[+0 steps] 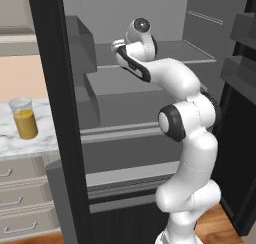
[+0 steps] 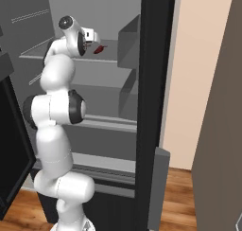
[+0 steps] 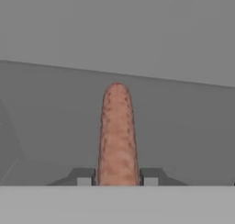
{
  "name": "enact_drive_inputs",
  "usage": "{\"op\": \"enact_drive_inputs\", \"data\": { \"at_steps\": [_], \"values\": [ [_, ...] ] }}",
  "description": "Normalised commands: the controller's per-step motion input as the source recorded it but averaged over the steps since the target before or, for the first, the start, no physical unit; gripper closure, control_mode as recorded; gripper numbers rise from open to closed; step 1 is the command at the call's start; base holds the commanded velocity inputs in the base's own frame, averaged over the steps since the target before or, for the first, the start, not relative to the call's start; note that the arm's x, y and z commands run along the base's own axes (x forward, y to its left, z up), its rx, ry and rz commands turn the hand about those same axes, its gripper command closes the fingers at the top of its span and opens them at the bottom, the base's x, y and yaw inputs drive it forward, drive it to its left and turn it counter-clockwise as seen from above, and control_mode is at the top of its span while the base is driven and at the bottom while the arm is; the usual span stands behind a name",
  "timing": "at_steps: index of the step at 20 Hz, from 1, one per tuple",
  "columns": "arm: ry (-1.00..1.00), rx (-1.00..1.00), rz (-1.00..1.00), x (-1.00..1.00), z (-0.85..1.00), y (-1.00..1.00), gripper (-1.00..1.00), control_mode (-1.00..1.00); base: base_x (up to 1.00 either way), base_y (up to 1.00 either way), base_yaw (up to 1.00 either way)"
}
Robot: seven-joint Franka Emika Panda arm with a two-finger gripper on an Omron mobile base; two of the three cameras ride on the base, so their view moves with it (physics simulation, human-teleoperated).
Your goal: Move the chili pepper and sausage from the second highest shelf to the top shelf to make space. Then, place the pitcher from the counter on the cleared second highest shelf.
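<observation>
Hand view shows the pincer [image 3: 117,177] clamped on the sausage [image 3: 117,131], a mottled pinkish-brown link with a rounded tip.

A home kitchen: an open fridge [image 1: 125,138] with grey shelves, and left of it a marble counter [image 1: 30,143] over drawers [image 1: 20,200].

One sausage [image 3: 117,136], one chili pepper [image 2: 99,49], one pitcher [image 1: 24,118].

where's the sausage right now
In the hand view the sausage stands straight up between the two fingers, which sit close against its sides. Grey fridge shelf lies behind it.
</observation>
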Motion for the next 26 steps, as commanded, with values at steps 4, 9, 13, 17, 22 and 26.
{"op": "enact_drive_inputs", "data": {
  "at_steps": [4, 9, 13, 17, 22, 26],
  "values": [
    [-0.03, -0.02, 0.0, -0.08, -0.2, 0.0, -1.0, -1.0, 0.0, 0.0, 0.0],
    [-0.12, 0.0, 0.0, -0.23, -0.08, 0.0, -1.0, -1.0, 0.0, 0.0, 0.0],
    [-0.22, 0.0, 0.0, -0.32, 0.0, 0.0, -1.0, -1.0, 0.0, 0.0, 0.0],
    [-0.12, 0.0, 0.0, -0.61, 0.03, -0.03, -1.0, -1.0, 0.0, 0.0, 0.0],
    [0.0, 0.0, -0.04, -0.92, 0.17, -0.19, -1.0, -1.0, 0.0, 0.0, 0.0],
    [0.0, 0.0, -0.01, -0.99, 0.34, -0.02, -1.0, -1.0, 0.0, 0.0, 0.0]
  ]
}}
